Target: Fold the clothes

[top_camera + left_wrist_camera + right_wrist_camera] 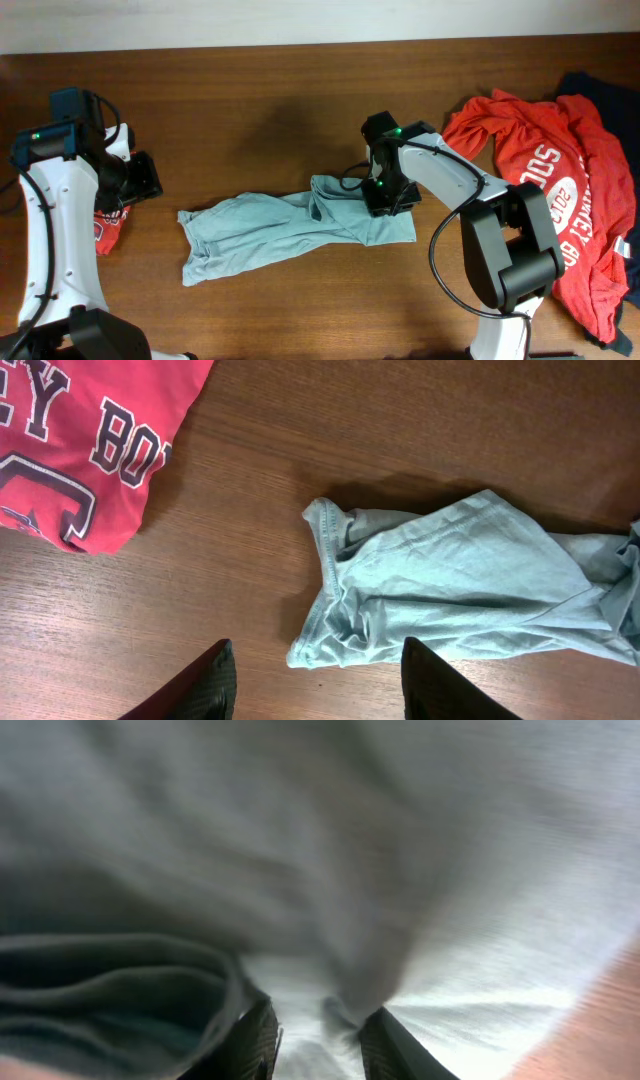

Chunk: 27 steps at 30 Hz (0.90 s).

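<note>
Pinches a fold of the pale blue garment [290, 225] in the right gripper [318, 1038], clamped at one end. Stretches lengthwise away toward the left gripper [318, 660], fingers spread apart, hemmed end just ahead.

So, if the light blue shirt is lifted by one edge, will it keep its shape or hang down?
Probably it hangs limp: the light blue shirt lies crumpled with soft wrinkles, so it looks floppy. It seems thin and light. On the smooth wooden table it would likely slide and bunch when pushed.
</note>
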Each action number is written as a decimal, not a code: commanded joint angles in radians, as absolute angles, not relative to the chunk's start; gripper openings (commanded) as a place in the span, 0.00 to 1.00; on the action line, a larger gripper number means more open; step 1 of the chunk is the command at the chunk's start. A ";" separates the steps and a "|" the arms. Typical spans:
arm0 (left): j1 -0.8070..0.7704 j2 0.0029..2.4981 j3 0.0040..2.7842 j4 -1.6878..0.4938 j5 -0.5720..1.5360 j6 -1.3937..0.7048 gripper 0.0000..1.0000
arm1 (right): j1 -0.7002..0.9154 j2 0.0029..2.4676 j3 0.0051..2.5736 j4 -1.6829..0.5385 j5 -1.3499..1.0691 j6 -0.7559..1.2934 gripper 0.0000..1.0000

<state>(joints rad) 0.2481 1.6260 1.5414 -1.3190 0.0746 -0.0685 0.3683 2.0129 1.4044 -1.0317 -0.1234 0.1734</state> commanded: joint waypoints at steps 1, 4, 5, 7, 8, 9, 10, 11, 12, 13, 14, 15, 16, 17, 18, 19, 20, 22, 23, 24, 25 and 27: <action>0.249 1.619 1.539 -1.317 0.083 -0.059 0.53 | 0.387 2.004 1.415 -1.016 -0.332 0.032 0.33; 0.249 1.619 1.539 -1.317 0.083 -0.059 0.53 | 0.432 2.004 1.415 -1.008 -0.528 -0.151 0.33; 0.249 1.619 1.539 -1.317 0.083 -0.059 0.53 | 0.439 2.004 1.415 -1.009 -0.538 -0.163 0.34; 0.249 1.619 1.539 -1.317 0.082 -0.059 0.54 | 0.476 2.004 1.415 -1.018 -0.572 -0.220 0.33; 0.249 1.619 1.539 -1.317 0.082 -0.059 0.53 | 0.500 2.004 1.415 -1.031 -0.573 -0.257 0.33; 0.249 1.619 1.539 -1.317 0.082 -0.059 0.53 | 0.512 2.004 1.415 -1.038 -0.572 -0.273 0.33; 0.249 1.619 1.539 -1.317 0.082 -0.059 0.53 | 0.525 2.004 1.415 -1.043 -0.568 -0.289 0.33; 0.249 1.619 1.539 -1.317 0.082 -0.059 0.53 | 0.530 2.004 1.418 -1.043 -0.565 -0.287 0.33; 0.249 1.619 1.539 -1.317 0.082 -0.059 0.53 | 0.530 2.003 1.426 -1.045 -0.564 -0.281 0.33; 0.249 1.619 1.539 -1.317 0.082 -0.059 0.53 | 0.527 2.002 1.438 -1.050 -0.565 -0.276 0.33; 0.249 1.619 1.539 -1.318 0.082 -0.059 0.53 | 0.518 2.000 1.462 -1.069 -0.564 -0.276 0.33; 0.249 1.619 1.539 -1.319 0.082 -0.059 0.53 | 0.507 1.993 1.489 -1.090 -0.561 -0.276 0.33; 0.249 1.619 1.539 -1.320 0.082 -0.059 0.54 | 0.487 1.983 1.535 -1.130 -0.537 -0.276 0.32; 0.249 1.619 1.539 -1.320 0.082 -0.059 0.54 | 0.476 1.974 1.562 -1.153 -0.513 -0.272 0.30; 0.249 1.619 1.539 -1.320 0.082 -0.059 0.59 | 0.460 1.963 1.600 -1.185 -0.465 -0.254 0.29; 0.249 1.619 1.539 -1.321 0.083 -0.059 0.63 | 0.443 1.950 1.634 -1.210 -0.393 -0.220 0.29; 0.249 1.620 1.539 -1.322 0.083 -0.059 0.66 | 0.434 1.940 1.653 -1.224 -0.341 -0.196 0.30; 0.249 1.620 1.529 -1.327 0.083 -0.059 0.72 | 0.392 1.909 1.705 -1.264 -0.135 -0.062 0.30; 0.249 1.620 1.517 -1.324 0.083 -0.059 0.75 | 0.373 1.898 1.716 -1.277 -0.078 -0.015 0.30; 0.249 1.621 1.495 -1.315 0.087 -0.059 0.76 | 0.350 1.885 1.723 -1.286 -0.029 0.031 0.30; 0.249 1.621 1.474 -1.307 0.093 -0.059 0.77 | 0.331 1.874 1.723 -1.288 -0.005 0.053 0.30; 0.249 1.621 1.364 -1.245 0.166 -0.028 0.77 | 0.249 1.857 1.723 -1.314 0.012 0.069 0.39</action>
<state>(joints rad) 0.2481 1.6268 1.4792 -1.2995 0.0799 -0.0681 0.3237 1.8938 1.7069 -1.2877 -0.1249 -0.0261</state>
